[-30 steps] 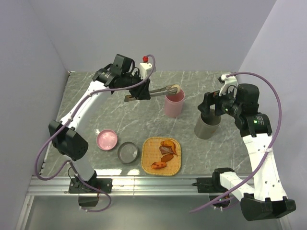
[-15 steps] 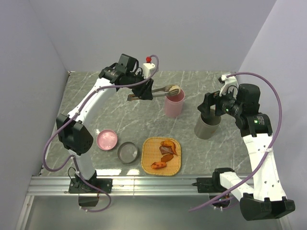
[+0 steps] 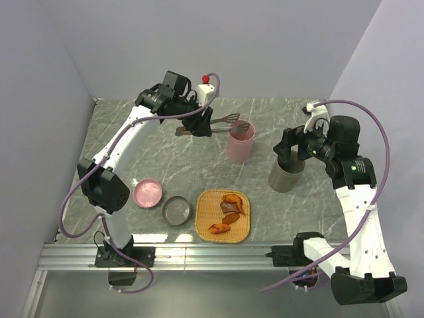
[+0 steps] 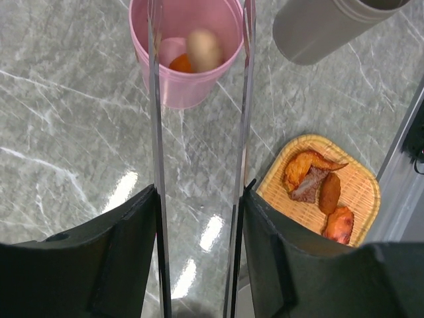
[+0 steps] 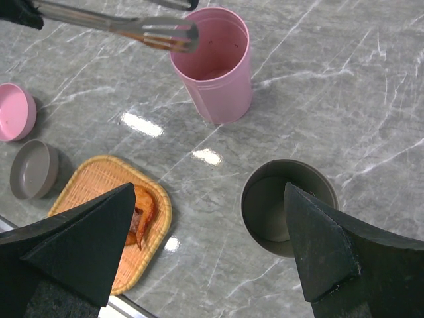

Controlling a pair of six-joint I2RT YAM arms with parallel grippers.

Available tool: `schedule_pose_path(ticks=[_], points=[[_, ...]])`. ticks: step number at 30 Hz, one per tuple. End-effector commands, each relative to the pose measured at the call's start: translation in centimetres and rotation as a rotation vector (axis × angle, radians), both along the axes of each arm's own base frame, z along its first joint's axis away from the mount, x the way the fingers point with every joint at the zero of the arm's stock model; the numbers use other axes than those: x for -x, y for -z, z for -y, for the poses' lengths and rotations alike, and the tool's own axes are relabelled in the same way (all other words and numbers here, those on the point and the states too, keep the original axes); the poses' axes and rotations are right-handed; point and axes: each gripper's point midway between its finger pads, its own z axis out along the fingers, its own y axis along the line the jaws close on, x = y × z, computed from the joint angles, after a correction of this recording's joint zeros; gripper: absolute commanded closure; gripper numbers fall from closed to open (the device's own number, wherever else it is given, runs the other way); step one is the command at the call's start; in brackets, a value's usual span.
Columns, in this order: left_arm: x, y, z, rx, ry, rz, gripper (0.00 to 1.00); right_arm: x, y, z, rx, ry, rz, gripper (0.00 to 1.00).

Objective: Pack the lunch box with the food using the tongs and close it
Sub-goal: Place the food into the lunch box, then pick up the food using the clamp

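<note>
My left gripper [image 4: 199,192] grips the silver tongs [image 4: 157,152], one arm against each finger [image 4: 126,238]. The tongs' tips [image 3: 240,123] are spread over the tall pink cup [image 3: 240,146] and hold nothing. In that cup [image 4: 182,83] lie the beige ball [image 4: 203,48] and the orange ball [image 4: 180,64]. My right gripper [image 5: 211,199] is open above the tall grey cup [image 5: 255,212], which looks empty. Brown-orange food pieces [image 4: 311,175] lie on the woven tray [image 3: 204,222].
The shallow pink dish [image 3: 148,193] and shallow grey dish [image 3: 177,211] sit left of the tray near the front. The grey cup [image 3: 286,173] stands right of the pink cup. A metal rail [image 3: 218,254] runs along the near edge.
The tongs' arms have spread apart and the beige ball has dropped from their tips into the pink cup. The right arm has not moved.
</note>
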Motion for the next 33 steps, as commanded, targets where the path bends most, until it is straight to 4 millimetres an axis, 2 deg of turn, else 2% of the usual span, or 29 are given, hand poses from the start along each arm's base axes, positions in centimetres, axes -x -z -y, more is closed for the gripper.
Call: schedule_pose_path(ticks=[1, 5, 6, 7, 8, 9, 11, 12, 13, 14, 15, 16, 17, 18, 20, 21, 22, 27, 33], points=[[1.8, -3.0, -0.8, 0.027, 0.032, 0.069, 0.43, -0.1, -1.3, 0.2, 0.004, 0.002, 0.040, 0.00], [4.1, -3.3, -1.3, 0.027, 0.118, 0.080, 0.44, -0.1, -1.7, 0.3, 0.003, 0.002, 0.043, 0.00], [5.1, -2.8, -1.6, 0.022, 0.141, 0.062, 0.43, -0.2, -1.7, 0.4, 0.007, 0.008, 0.043, 0.00], [6.2, -3.6, -1.9, 0.032, 0.160, 0.084, 0.43, -0.1, -1.7, 0.4, 0.010, 0.007, 0.043, 0.00], [6.7, -3.4, -2.2, 0.025, 0.182, 0.098, 0.43, -0.1, -1.7, 0.4, 0.012, 0.008, 0.045, 0.00], [7.9, -2.1, -2.8, 0.004, 0.202, 0.061, 0.43, -0.1, -1.6, 0.4, 0.012, 0.006, 0.041, 0.00], [9.7, -1.9, -3.7, -0.014, 0.244, 0.078, 0.43, -0.1, -1.4, 0.4, 0.009, 0.006, 0.034, 0.00], [10.9, -0.3, -4.3, -0.040, 0.256, 0.037, 0.44, 0.0, -1.3, 0.3, 0.007, 0.004, 0.032, 0.00], [12.1, -0.7, -4.7, -0.041, 0.271, 0.059, 0.44, 0.0, -1.4, 0.3, 0.006, 0.004, 0.035, 0.00], [12.7, -0.1, -5.2, -0.058, 0.284, 0.068, 0.44, 0.0, -1.2, 0.3, 0.006, 0.004, 0.032, 0.00], [13.8, 1.4, -5.7, -0.083, 0.296, 0.038, 0.44, 0.0, -1.2, 0.3, 0.006, 0.001, 0.029, 0.00], [15.1, 1.2, -6.0, -0.088, 0.311, 0.059, 0.44, 0.0, -1.2, 0.3, 0.006, 0.001, 0.029, 0.00], [15.8, 1.7, -6.3, -0.110, 0.323, 0.067, 0.43, 0.0, -1.3, 0.3, 0.005, -0.001, 0.031, 0.00], [16.8, 3.2, -6.7, -0.132, 0.333, 0.037, 0.43, 0.0, -1.2, 0.3, 0.006, -0.001, 0.030, 0.00], [18.9, 3.4, -6.9, -0.144, 0.372, 0.062, 0.43, 0.0, -1.2, 0.3, 0.005, -0.003, 0.028, 0.00], [19.7, 4.7, -7.2, -0.166, 0.379, 0.040, 0.43, 0.0, -1.2, 0.3, 0.005, -0.003, 0.027, 0.00], [20.7, 4.7, -7.2, -0.159, 0.398, 0.056, 0.43, -0.1, -1.1, 0.2, 0.002, -0.006, 0.022, 0.00], [23.6, 8.4, -7.9, -0.220, 0.458, 0.016, 0.43, -0.2, -1.1, 0.3, 0.005, -0.003, 0.021, 0.00], [24.9, 10.1, -7.9, -0.255, 0.494, -0.006, 0.43, 0.0, -1.0, 0.5, 0.013, 0.005, 0.018, 0.00]])
